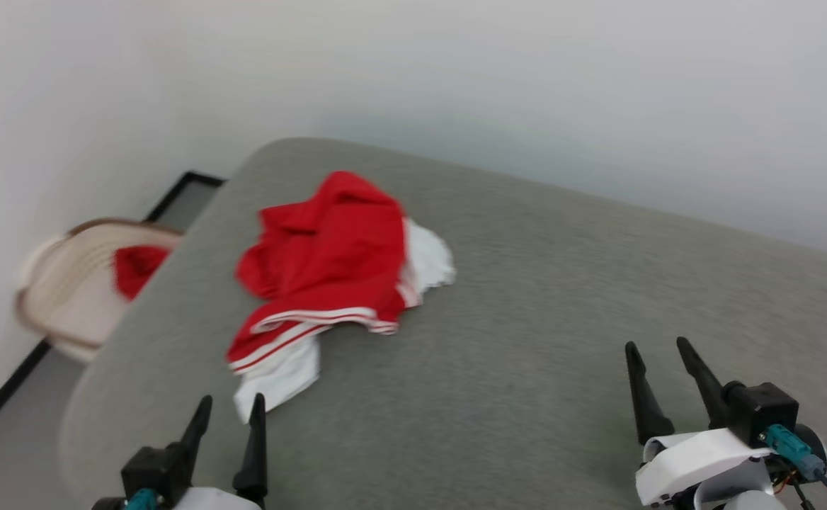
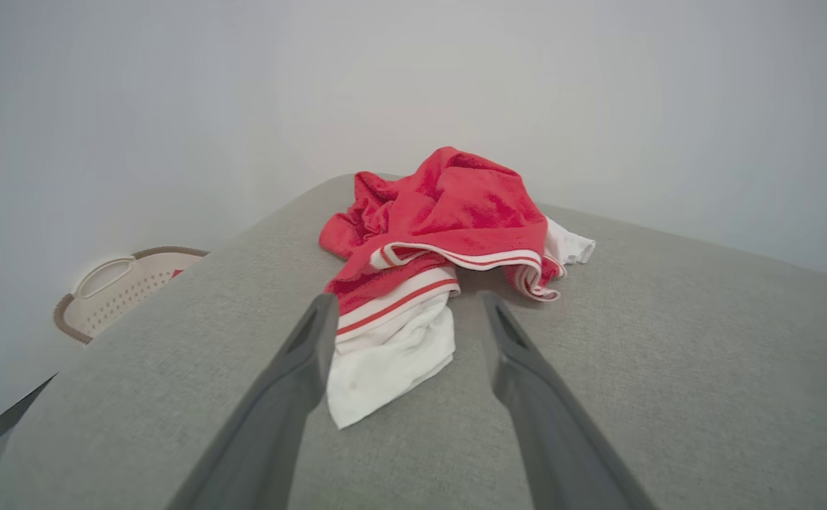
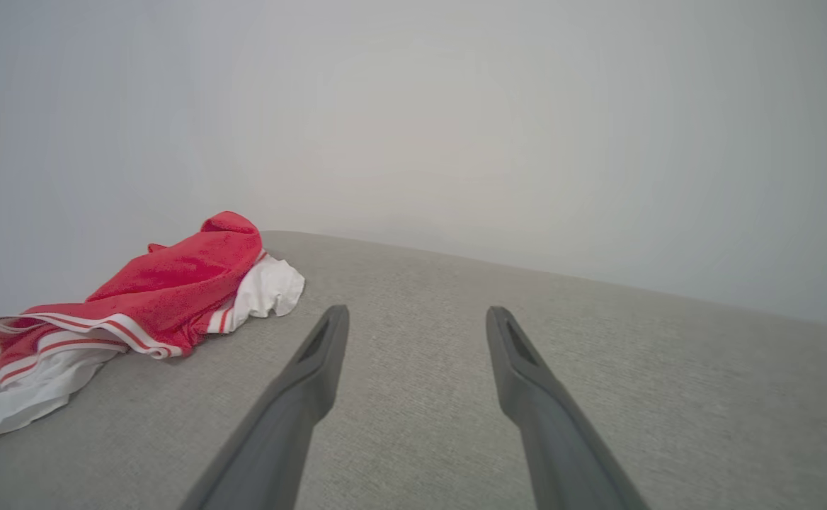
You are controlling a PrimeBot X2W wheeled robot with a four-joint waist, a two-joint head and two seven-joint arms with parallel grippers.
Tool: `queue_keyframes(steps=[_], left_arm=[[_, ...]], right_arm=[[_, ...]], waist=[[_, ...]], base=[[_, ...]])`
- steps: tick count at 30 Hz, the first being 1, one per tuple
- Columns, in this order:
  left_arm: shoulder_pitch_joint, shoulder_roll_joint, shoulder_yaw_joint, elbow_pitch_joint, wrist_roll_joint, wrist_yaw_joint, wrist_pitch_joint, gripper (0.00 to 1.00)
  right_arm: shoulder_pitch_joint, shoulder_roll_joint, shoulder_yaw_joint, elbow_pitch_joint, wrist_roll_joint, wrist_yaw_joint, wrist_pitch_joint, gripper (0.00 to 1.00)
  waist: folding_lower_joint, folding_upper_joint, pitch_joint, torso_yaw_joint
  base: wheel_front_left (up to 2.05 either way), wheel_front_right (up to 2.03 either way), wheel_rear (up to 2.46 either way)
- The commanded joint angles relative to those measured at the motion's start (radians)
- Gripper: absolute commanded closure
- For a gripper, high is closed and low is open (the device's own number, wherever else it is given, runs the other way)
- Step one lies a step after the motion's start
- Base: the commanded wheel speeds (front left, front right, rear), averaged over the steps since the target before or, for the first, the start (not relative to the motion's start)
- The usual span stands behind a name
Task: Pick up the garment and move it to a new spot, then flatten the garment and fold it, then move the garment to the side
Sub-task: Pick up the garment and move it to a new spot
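The garment (image 1: 328,255) lies crumpled in a heap on the grey table (image 1: 562,297), red with white sleeves and red-and-white stripe trim, toward the table's left side. My left gripper (image 1: 233,404) is open at the lower left, its tips just short of the white sleeve end. In the left wrist view the garment (image 2: 449,212) sits straight ahead, one white sleeve reaching between the fingers (image 2: 307,354) of the left gripper (image 2: 406,304). My right gripper (image 1: 658,347) is open at the lower right, well clear of the cloth. The right wrist view has the garment (image 3: 166,283) off to the left of the right gripper (image 3: 417,312).
A beige perforated basket (image 1: 66,283) stands on the floor left of the table, with something red inside (image 1: 137,268). White walls close in behind and to the left. The table (image 3: 597,368) stretches bare to the right of the garment.
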Motion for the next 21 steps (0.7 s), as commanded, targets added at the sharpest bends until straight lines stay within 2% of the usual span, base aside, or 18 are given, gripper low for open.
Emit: queue_keyframes(steps=[1, 12, 21], left_arm=[[0.015, -0.005, -0.001, 0.001, 0.0, -0.001, -0.001, 0.0], [0.094, -0.032, 0.119, -0.124, -0.042, 0.043, -0.001, 0.0], [0.14, -0.039, 0.09, -0.181, -0.072, 0.077, -0.001, 0.0]], right_arm=[[0.005, 0.002, 0.013, 0.007, 0.012, 0.0, -0.005, 0.0], [-0.16, 0.001, 0.234, 0.102, 0.065, 0.0, -0.004, 0.0], [-0.208, -0.014, 0.292, 0.13, 0.109, 0.0, -0.003, 0.0]], waist=[[0.0, 0.0, -0.01, 0.17], [0.0, 0.0, 0.051, 0.219], [0.0, 0.0, 0.066, 0.218]], base=[[0.0, 0.0, 0.0], [-0.01, -0.01, -0.01], [-0.19, -0.19, -0.19]])
